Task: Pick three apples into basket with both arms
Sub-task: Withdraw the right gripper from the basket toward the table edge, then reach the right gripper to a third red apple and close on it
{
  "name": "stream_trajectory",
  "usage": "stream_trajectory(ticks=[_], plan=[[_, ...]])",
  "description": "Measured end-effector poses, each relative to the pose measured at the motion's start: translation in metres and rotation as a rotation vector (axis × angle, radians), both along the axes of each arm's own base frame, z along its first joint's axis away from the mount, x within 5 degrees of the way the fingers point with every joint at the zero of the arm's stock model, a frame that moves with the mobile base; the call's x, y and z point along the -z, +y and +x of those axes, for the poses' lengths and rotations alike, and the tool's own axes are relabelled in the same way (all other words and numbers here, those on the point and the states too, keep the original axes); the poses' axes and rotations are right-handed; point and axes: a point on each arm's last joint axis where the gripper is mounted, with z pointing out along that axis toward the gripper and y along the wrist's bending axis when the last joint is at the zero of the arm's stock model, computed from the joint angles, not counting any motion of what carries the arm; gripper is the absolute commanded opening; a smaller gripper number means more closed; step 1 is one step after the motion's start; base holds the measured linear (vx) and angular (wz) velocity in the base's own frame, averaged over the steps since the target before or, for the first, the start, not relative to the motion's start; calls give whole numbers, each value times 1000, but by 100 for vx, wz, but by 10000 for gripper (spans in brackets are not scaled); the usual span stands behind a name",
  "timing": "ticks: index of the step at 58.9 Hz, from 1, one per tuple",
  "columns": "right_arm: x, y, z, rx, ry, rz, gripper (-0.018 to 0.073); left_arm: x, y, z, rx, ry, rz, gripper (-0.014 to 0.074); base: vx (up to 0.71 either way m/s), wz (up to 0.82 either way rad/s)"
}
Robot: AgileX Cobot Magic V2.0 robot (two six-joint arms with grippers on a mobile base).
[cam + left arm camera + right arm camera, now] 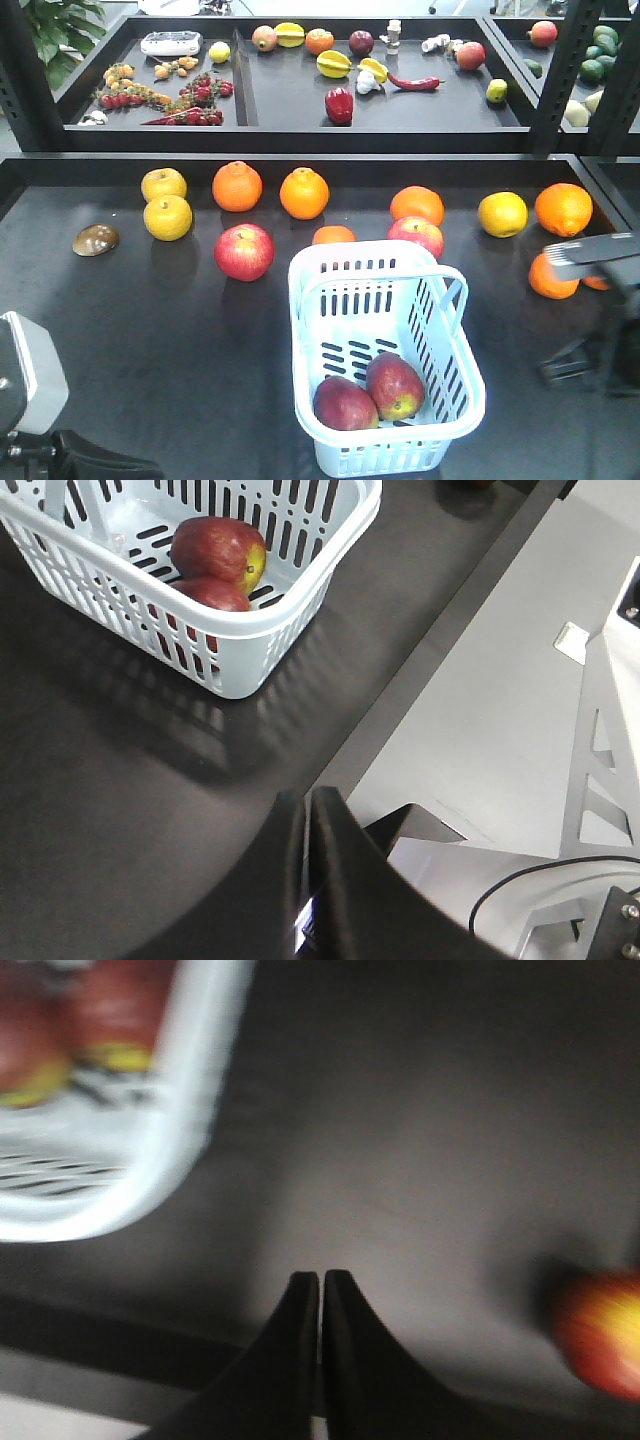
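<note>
No legible text, label, brand, number or sign in any of the three views. Front view: the white device [171,43] on the upper tray shows no readable marking at this size.
</note>
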Motion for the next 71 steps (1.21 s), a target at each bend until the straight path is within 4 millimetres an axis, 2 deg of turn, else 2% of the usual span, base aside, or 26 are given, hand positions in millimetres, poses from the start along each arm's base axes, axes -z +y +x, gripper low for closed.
stream_trajectory(ticks=[11,18,24,33,41,49,71], plan=[[1,-61,-3,286,6,-31,16,0,0,0,0,0,0,-6,0,0],[9,-94,-5,455,25,-17,96,0,0,0,0,0,0,-6,0,0],[22,-119,-10,564,92,-8,241,0,0,0,0,0,0,-6,0,0],[43,-140,-15,691,209,28,500,0,0,0,0,0,0,-6,0,0],[57,-151,-16,741,276,37,636,0,0,0,0,0,0,-6,0,0],[68,-155,-12,740,291,34,653,0,0,0,0,0,0,-6,0,0],[97,-166,3,744,273,16,585,0,0,0,0,0,0,-6,0,0]])
